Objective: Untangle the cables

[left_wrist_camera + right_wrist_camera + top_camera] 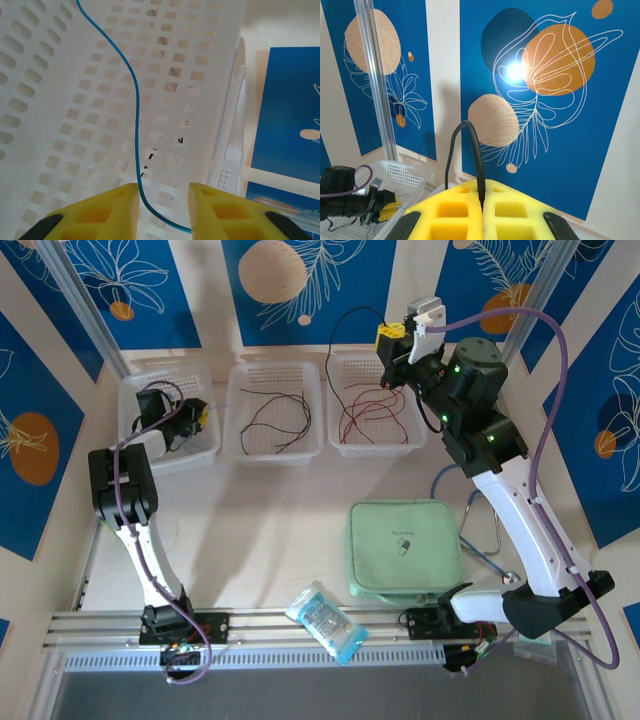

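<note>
My right gripper is raised above the back of the right basket and is shut on a thin black cable, which arches up out of the closed yellow pads. Red cables lie curled in that basket. Dark cables lie in the middle basket. My left gripper is down inside the left basket, open, with a thin blue cable running over the perforated floor and passing between its fingers close to the left fingertip.
A green zipped pouch lies near the right arm's base, with a stethoscope beside it. A clear plastic packet rests on the front rail. Blue patterned panels stand behind the baskets.
</note>
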